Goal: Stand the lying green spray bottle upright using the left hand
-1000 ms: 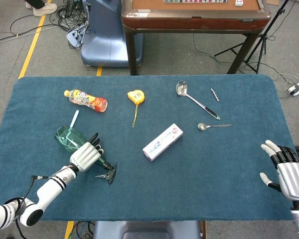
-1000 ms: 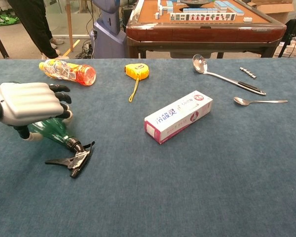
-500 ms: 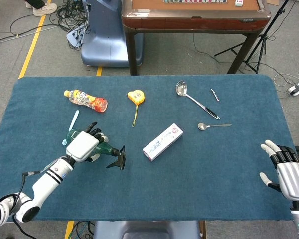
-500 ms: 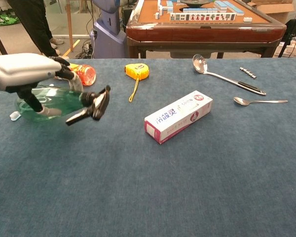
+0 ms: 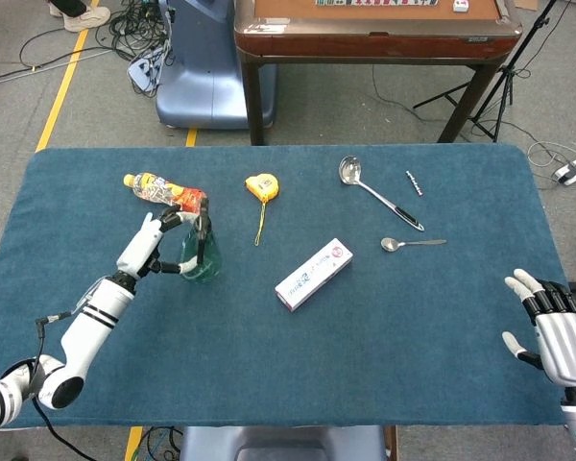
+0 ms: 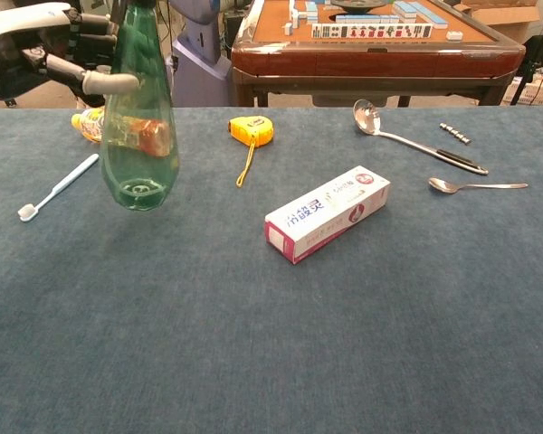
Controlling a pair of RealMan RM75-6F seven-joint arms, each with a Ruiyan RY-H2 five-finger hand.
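Holding the translucent green plastic spray bottle by its upper part, the white-and-black left hand has its fingers wrapped around the neck just below the dark trigger head. The bottle now hangs nearly vertical, base downward, and in the chest view its round bottom appears lifted clear of the blue cloth table, though contact cannot be fully ruled out. Half a second ago the bottle was held roughly level, nozzle pointing toward the table's middle; a second ago it lay flat with the hand on its body. So the turn to upright looks essentially made, and what likely remains is lowering the base onto the cloth and letting go.

A white toothbrush, hidden behind the bottle before, now lies exposed just left of it. Farther back, the orange-labelled drink bottle sits behind the green one, unmoved. The white right hand rests at the table's near right edge, fingers apart, holding nothing, as before.
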